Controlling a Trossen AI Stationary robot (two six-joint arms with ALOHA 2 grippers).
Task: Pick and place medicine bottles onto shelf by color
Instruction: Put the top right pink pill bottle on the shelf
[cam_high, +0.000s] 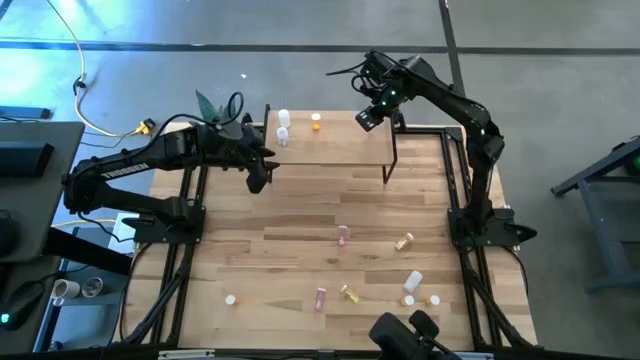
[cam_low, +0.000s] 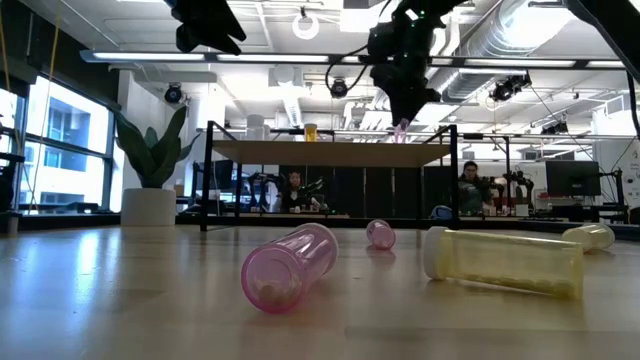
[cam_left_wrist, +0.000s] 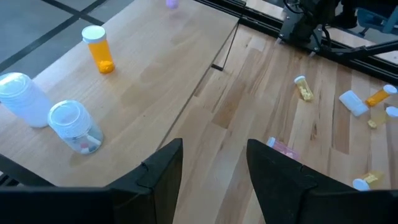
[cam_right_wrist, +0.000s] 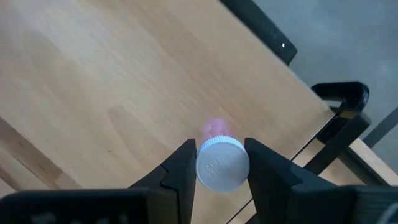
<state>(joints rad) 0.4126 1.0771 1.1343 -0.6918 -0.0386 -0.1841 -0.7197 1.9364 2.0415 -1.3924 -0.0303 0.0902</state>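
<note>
Nearest the low camera: a pink bottle (cam_low: 288, 266) on its side on the tabletop (cam_high: 300, 215), closed bottom toward the lens, w/ a yellow bottle (cam_low: 503, 262) lying just beside it, white cap on. A 2nd pink one (cam_low: 380, 234) lies farther back, between them.

Right arm reaches from its base at the tabletop's right edge up & over to the shelf (cam_high: 340, 140), elbow raised, wrist angled down over the shelf's right end. Right end effector (cam_right_wrist: 219, 163) is clamped on a pink capped bottle (cam_right_wrist: 222, 163): fingers press both sides of the white cap, pink body pointing down at the shelf board. Low view shows the bottle's bottom at about shelf level; can't tell if it touches.

Left arm stretches horizontally from the left edge, left end effector (cam_left_wrist: 212, 167) hovering near the shelf's left front corner, above the tabletop. Fingers moderately apart, nothing between them.

On the shelf's left part: two white bottles (cam_left_wrist: 76, 126) touching each other, upright, and an orange bottle (cam_left_wrist: 98, 49) upright, a little apart from them toward the middle.

Loose on the tabletop per high view: pink ones near centre & lower centre, orange-yellow and white ones scattered lower right, one small white one lower left.
</note>
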